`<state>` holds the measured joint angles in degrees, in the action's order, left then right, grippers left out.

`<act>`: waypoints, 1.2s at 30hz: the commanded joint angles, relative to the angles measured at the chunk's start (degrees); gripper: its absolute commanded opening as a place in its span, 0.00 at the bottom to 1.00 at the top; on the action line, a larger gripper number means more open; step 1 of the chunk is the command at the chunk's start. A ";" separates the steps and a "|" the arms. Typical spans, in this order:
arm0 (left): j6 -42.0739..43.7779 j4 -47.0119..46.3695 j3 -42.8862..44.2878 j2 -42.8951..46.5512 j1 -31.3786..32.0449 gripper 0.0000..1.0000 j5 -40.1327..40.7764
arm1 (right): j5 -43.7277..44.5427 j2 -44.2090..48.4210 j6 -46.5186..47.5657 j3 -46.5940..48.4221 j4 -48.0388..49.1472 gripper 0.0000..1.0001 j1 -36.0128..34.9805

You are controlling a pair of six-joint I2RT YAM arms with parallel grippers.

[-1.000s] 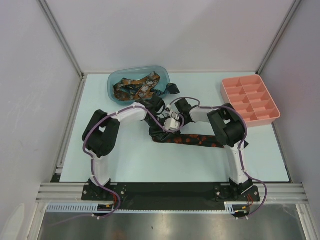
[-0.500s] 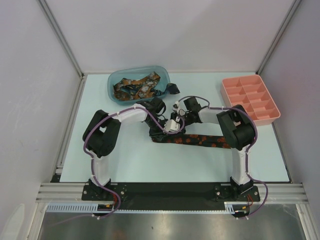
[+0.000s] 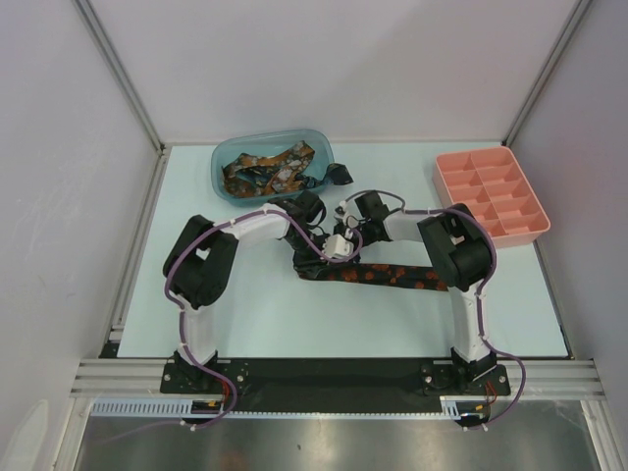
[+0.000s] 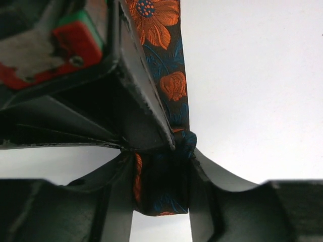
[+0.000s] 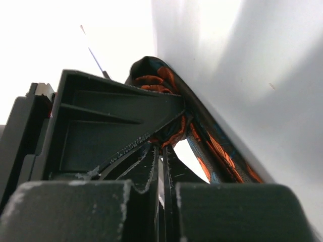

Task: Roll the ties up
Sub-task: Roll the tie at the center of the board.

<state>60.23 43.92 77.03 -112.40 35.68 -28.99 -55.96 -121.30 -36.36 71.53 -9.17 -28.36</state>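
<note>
Tie (image 3: 388, 276): dark, orange-flowered, laid flat across the middle of the counter (image 3: 255, 324), left end folded up.
Left gripper (image 4: 161, 194): clamped on that folded end.
Right gripper (image 5: 162, 151): jaws pressed together, tips set against the same fold.
Further ties (image 3: 265, 169): heaped in blue bin (image 3: 320, 147), far left.
Pink tray (image 3: 438, 173): placed far right.

The tie (image 4: 166, 75) is woven cloth with a soft sheen, orange flowers on a dark ground. The left gripper (image 4: 160, 169) is matt black plastic, its edges scuffed rough. At upper left the bin (image 3: 218, 165) is translucent glossy plastic. The tray (image 3: 440, 179) at upper right is matt salmon plastic, and the table (image 3: 265, 314) is smooth and matt.
</note>
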 commanded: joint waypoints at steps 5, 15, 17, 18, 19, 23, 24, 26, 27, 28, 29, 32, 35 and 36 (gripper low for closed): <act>-2.21 -0.41 -1.18 1.04 -1.40 0.66 -2.82 | 6.39 -0.79 8.93 2.12 -7.70 0.00 1.20; -7.22 -3.14 -0.31 2.45 -3.95 0.78 -6.78 | 11.93 -1.23 14.56 2.92 -12.98 0.00 2.17; -8.02 -3.40 1.09 1.57 -3.69 0.74 -7.13 | 11.93 -1.14 14.56 3.00 -13.07 0.00 2.08; -8.45 -3.49 1.53 1.48 -3.69 0.72 -7.56 | 12.11 -0.96 14.56 2.83 -12.81 0.00 1.99; -8.72 -3.40 1.89 1.48 -3.69 0.70 -8.27 | 12.11 -0.96 14.65 2.74 -12.80 0.00 1.91; -9.69 -2.88 3.82 1.22 -2.81 0.56 -10.11 | 11.93 -0.87 14.21 2.39 -12.19 0.00 1.82; -9.69 -2.79 4.09 1.22 -2.46 0.55 -10.12 | 11.84 -0.87 14.04 2.30 -11.75 0.00 1.82; -9.86 -2.53 4.87 1.13 -1.24 0.52 -10.38 | 11.67 -0.70 13.60 2.13 -11.14 0.00 1.64; -10.04 -2.53 5.23 0.87 -0.79 0.52 -10.29 | 11.67 -0.61 13.07 1.95 -10.44 0.00 1.38; -9.95 -2.26 5.58 0.52 -0.18 0.51 -10.21 | 11.49 -0.35 12.81 1.78 -10.08 0.00 1.46; -10.13 -2.26 5.84 0.17 0.70 0.50 -10.03 | 10.97 -0.26 12.63 1.51 -9.56 0.00 1.46; -10.22 -2.26 6.11 -1.50 2.19 0.48 -8.98 | 10.97 0.18 12.45 0.90 -9.20 0.00 1.47; -10.48 -1.39 6.55 -2.74 3.07 0.47 -8.36 | 11.40 0.53 12.36 0.37 -9.11 0.00 1.64; -10.39 -1.21 6.55 -2.91 3.25 0.47 -8.45 | 11.23 0.62 12.28 0.19 -8.85 0.00 1.64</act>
<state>50.94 42.50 81.54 -113.56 36.67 -34.65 -48.97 -121.38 -24.49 73.01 -19.75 -26.39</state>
